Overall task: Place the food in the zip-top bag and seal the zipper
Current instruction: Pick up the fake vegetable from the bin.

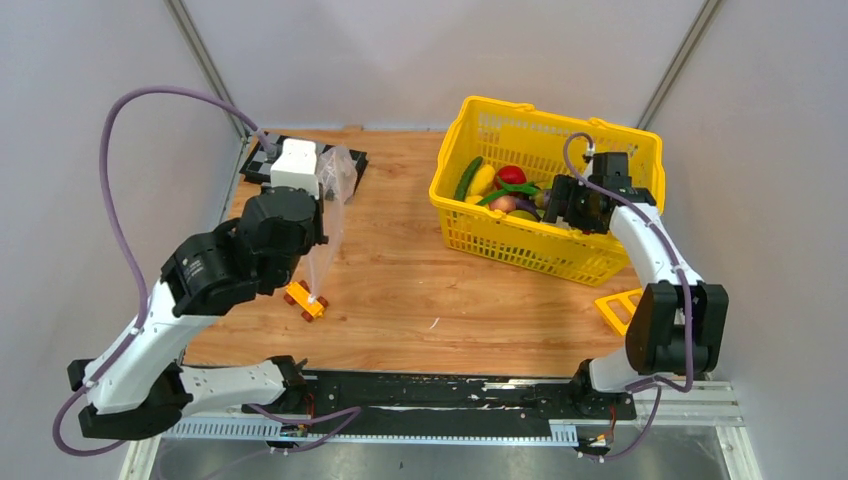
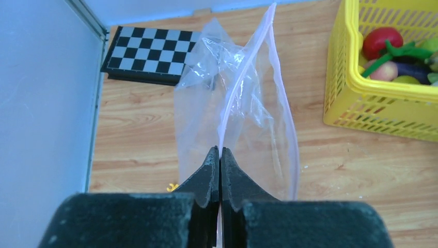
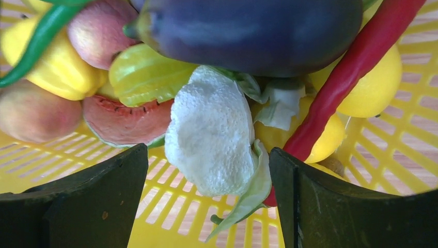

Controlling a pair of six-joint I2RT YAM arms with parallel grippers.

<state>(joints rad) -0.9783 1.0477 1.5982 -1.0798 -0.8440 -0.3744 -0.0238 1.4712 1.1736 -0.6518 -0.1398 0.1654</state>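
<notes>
1. So, the left hand (image 2: 220, 155) was pinched shut on the pink zipper (image 2: 238, 90) edge. It held the zip-top bag (image 2: 258, 129) up so it hung toward the tabletop (image 1: 420, 290), mouth gaping a bit.
2. The right hand (image 3: 207, 150) sat wide open down in the yellow basket (image 1: 540, 250). It straddled a white cauliflower piece (image 3: 212, 129) beside the eggplant (image 3: 248, 31) and red chili (image 3: 351, 77).
3. I'd have closed gently around the cauliflower's middle, clear of the chili, then lifted straight up.
4. Wood-grain tabletop, pale walls around, and a checkerboard (image 2: 150, 51) at the far left corner.
</notes>
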